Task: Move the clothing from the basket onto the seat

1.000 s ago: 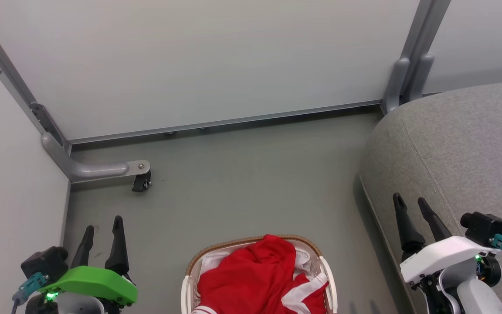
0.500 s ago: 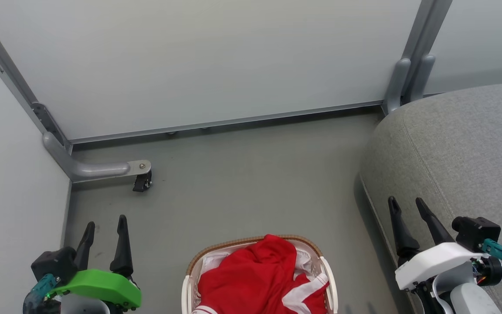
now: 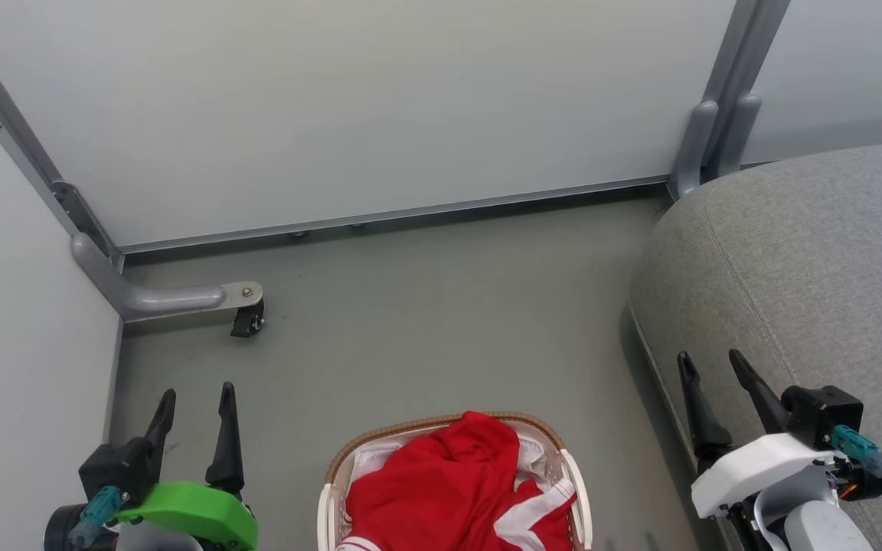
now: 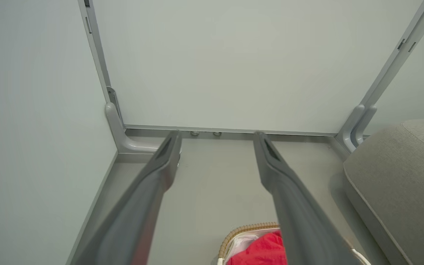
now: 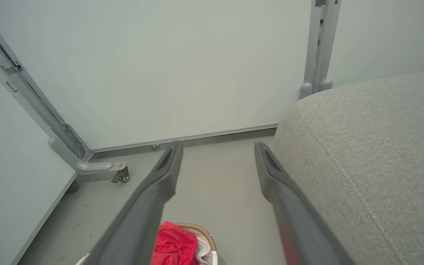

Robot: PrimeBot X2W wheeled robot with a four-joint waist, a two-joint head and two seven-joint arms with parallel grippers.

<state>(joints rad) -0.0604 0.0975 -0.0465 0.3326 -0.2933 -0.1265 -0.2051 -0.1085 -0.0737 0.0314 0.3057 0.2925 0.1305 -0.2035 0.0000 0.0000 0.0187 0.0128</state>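
Red clothing (image 3: 452, 482) with white stripes is heaped in the cream basket (image 3: 441, 425) with a brown rim, on the floor at the bottom centre of the head view. The grey seat (image 3: 816, 252) fills the right side. My left gripper (image 3: 196, 394) stands open at the lower left, left of the basket and apart from it. My right gripper (image 3: 713, 360) is open at the lower right, over the seat's front edge. The left wrist view shows the clothing (image 4: 263, 250), the basket (image 4: 245, 230) and the seat (image 4: 399, 176). In the right wrist view are the clothing (image 5: 173, 244) and the seat (image 5: 374, 147).
White partition walls (image 3: 349, 99) close off the back and left. A grey metal foot with a black caster (image 3: 246, 321) juts out from the back left corner. Bare grey floor (image 3: 441, 321) lies between the basket and the back wall.
Both grippers have shifted a little inward and down in the head view, still open. The basket and clothing have not moved.
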